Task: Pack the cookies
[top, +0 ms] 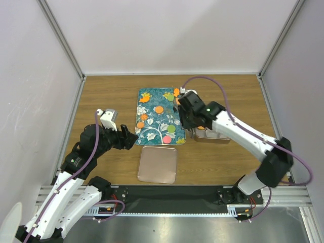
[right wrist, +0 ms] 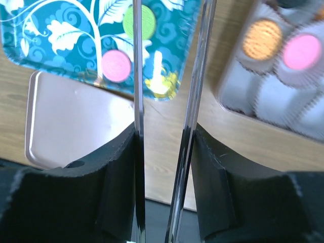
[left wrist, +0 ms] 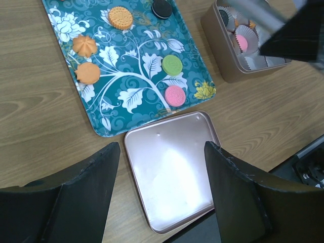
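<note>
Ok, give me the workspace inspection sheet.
Surface: wooden table.
Job's things: cookies on teal tray; others in paper cups inside tin; lid lies off, beside the tray.
Clutter: nothing seen.
End effectors: left end effector open, empty, near lid; right end effector between tray and tin, metal blades apart, nothing between.
Cables: purple cable loops above table.
Surroundings: white walls.

You have bare table (top: 109,96) left of the tray (top: 152,132) and beyond it. The lid (top: 158,164) lies just beside the tray's near edge, with hardly a gap between. The right gripper (right wrist: 164,142) with its tongs (right wrist: 137,76) hangs above the narrow strip between tray and tin (top: 215,138); its arm (top: 243,132) crosses over the tin. The cookies (left wrist: 172,65) lie spread out on the tray, but close together at its far right corner.
</note>
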Motion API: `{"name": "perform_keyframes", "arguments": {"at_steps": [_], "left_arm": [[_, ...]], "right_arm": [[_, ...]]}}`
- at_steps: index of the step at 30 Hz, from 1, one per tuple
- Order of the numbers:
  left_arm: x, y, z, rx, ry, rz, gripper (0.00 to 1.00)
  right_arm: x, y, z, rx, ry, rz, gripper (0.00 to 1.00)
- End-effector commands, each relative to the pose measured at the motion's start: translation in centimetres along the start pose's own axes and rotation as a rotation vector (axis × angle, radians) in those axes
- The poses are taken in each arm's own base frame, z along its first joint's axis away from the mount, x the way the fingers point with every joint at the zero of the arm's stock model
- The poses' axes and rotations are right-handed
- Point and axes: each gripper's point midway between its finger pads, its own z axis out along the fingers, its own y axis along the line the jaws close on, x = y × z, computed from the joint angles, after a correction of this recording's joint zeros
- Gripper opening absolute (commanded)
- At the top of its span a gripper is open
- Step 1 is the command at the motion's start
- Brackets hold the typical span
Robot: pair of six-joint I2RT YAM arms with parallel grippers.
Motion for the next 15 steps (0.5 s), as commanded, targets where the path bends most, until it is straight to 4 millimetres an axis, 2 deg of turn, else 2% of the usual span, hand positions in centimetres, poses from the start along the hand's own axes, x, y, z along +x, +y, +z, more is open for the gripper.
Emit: {"name": "perform_keyframes", "arguments": {"at_steps": [1,7,11,15], "left_arm": [[-0.4,-0.2,-0.1,0.006,-0.024,0.005,0.74],[-0.5,-0.3,-0.2,0.011,-0.027,0.006,0.74],[-0.5,-0.3,-0.2,0.011,-0.027,0.006,0.74],[-0.6,-0.4,-0.2,0.014,-0.033,0.007,0.74]], "right_arm": [[-1.9,1.7,2.2,-0.03,-0.009,-0.025,0.46],[-1.4,1.6,6.5,-0.017,0.064,-0.016,0.45],[-0.9,1.2,8.4,0.002,0.098,-0.011,0.47],[-0.8,0.7,9.4,0.017,0.11,-0.004,0.48]]}}
